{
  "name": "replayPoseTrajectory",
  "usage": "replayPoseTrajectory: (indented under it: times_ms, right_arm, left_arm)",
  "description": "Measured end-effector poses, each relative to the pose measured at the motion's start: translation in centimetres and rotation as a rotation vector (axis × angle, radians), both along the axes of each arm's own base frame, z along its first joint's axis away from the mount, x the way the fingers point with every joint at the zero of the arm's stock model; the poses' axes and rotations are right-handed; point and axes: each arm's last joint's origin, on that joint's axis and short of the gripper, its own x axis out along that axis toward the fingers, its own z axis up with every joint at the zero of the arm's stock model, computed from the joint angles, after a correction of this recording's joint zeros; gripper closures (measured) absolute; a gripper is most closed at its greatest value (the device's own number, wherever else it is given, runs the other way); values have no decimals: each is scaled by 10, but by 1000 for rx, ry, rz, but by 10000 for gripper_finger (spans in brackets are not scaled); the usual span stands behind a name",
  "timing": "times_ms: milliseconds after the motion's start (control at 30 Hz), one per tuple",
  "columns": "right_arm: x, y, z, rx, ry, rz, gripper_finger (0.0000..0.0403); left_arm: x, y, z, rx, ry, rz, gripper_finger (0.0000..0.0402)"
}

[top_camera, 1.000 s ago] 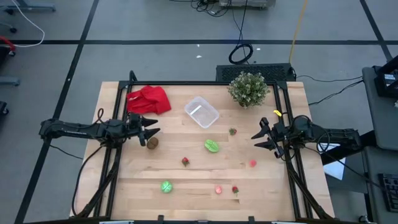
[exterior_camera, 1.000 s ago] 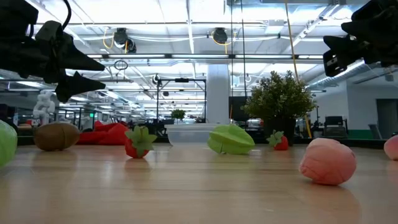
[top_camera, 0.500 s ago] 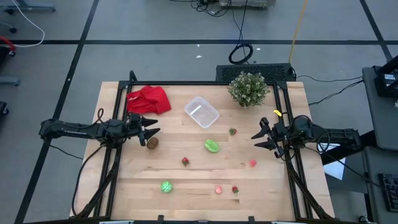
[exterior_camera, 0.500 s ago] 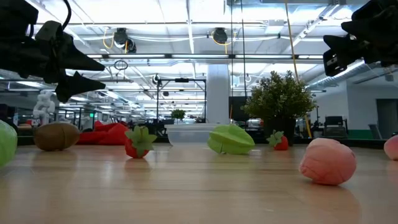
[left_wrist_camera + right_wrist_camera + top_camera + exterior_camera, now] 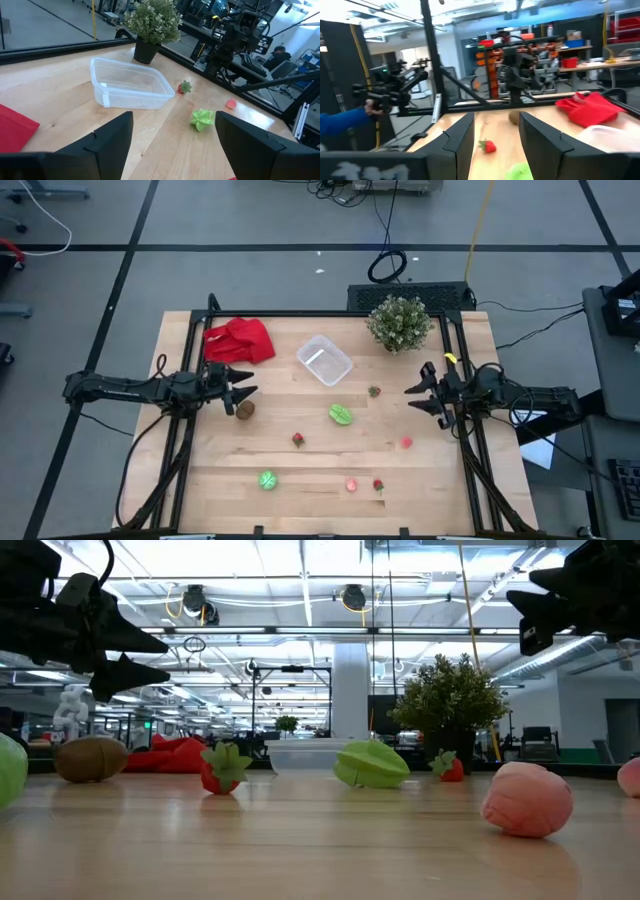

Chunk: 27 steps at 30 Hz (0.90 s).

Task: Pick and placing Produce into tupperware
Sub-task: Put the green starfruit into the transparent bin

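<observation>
High view: tub (image 5: 324, 361) sits empty near the table's (image 5: 200, 480) far middle, between the red cloth (image 5: 240, 340) and the plant (image 5: 400, 323). Produce is scattered loose in front of it: brown piece (image 5: 245, 409), leafy green (image 5: 341, 415), small reds (image 5: 298, 440) (image 5: 374, 391) (image 5: 378, 485), pinks (image 5: 406, 443) (image 5: 351, 485), round green (image 5: 268, 479). Nothing is in the tub yet. Left gripper (image 5: 244, 389) hangs over the left edge just beside the brown piece, jaws apart, likely lined up for it (my read). Right gripper (image 5: 415, 394) is over the right side, carrying nothing.

Low view: both grippers hang well above the board, left (image 5: 150, 658) with fingers spread. Brown piece (image 5: 90, 758) and strawberry (image 5: 222, 769) rest flat on the wood; tub (image 5: 312, 755) sits behind them.

Left wrist view: fingers (image 5: 107, 140) wide, tub (image 5: 131, 90) ahead, clear and empty, leafy green (image 5: 202, 119) to its right.

Right wrist view: fingers (image 5: 457, 137) part-way apart, nothing between them; strawberry (image 5: 488, 145) and cloth (image 5: 587, 109) ahead.
</observation>
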Motion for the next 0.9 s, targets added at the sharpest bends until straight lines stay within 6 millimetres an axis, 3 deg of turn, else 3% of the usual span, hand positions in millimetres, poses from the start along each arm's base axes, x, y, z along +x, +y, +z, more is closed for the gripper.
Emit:
replayPoseTrajectory:
  times_ms: [400, 567, 767, 900]
  right_arm:
    - [0, 0, -1, 100, 23, 16, 257]
    - [2, 0, -1, 78, 30, 12, 257]
    - [5, 0, 4, 37, -19, 7, 257]
    - [12, -1, 2, 3, 60, 0, 257]
  left_arm:
    - [0, 0, 0, 19, 7, -2, 117]
    - [0, 0, 1, -72, -34, 10, 117]
    - [0, -1, 2, 0, -22, -26, 117]
    - [1, -2, 7, 8, -25, -84, 117]
